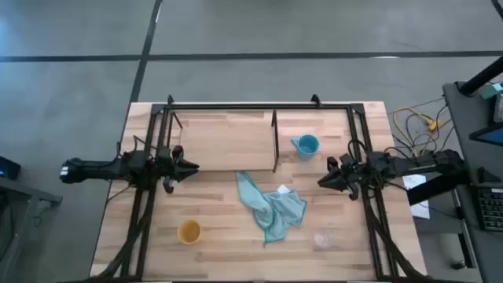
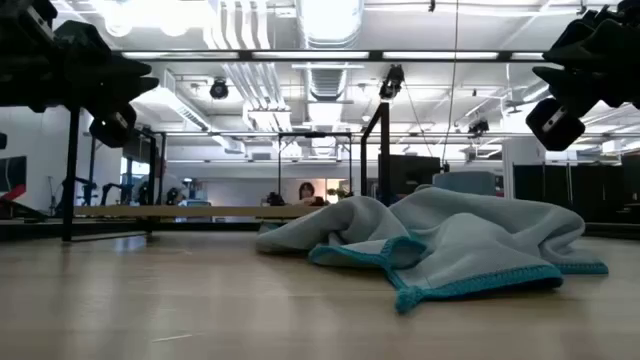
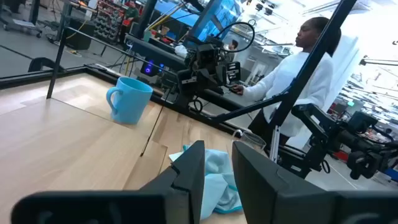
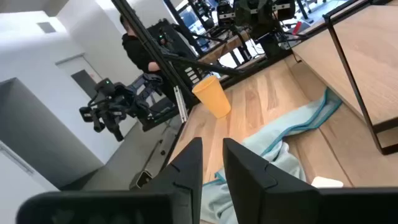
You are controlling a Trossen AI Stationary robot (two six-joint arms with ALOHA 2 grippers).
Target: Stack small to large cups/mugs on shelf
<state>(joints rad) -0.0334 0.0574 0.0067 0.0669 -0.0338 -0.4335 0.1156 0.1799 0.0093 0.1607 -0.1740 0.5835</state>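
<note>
The shelf (image 1: 228,137) is a light-wood board in a black frame at the table's far side, with a black divider rod (image 1: 274,140). The light blue mug (image 1: 306,145) stands upright on the tabletop just right of the rod; it also shows in the left wrist view (image 3: 130,99). The yellow-orange cup (image 1: 189,231) stands on the tabletop at the near left and shows in the right wrist view (image 4: 211,96). The clear glass cup (image 1: 324,238) stands at the near right. My left gripper (image 1: 194,167) hovers shut and empty at the shelf's left front. My right gripper (image 1: 321,181) hovers shut and empty right of the cloth.
A crumpled teal cloth (image 1: 271,206) lies on the tabletop between the two grippers, in front of the shelf; it fills the middle of the low view (image 2: 440,240). A person (image 3: 298,68) stands beyond the table's right side, another person (image 4: 134,43) beyond its left.
</note>
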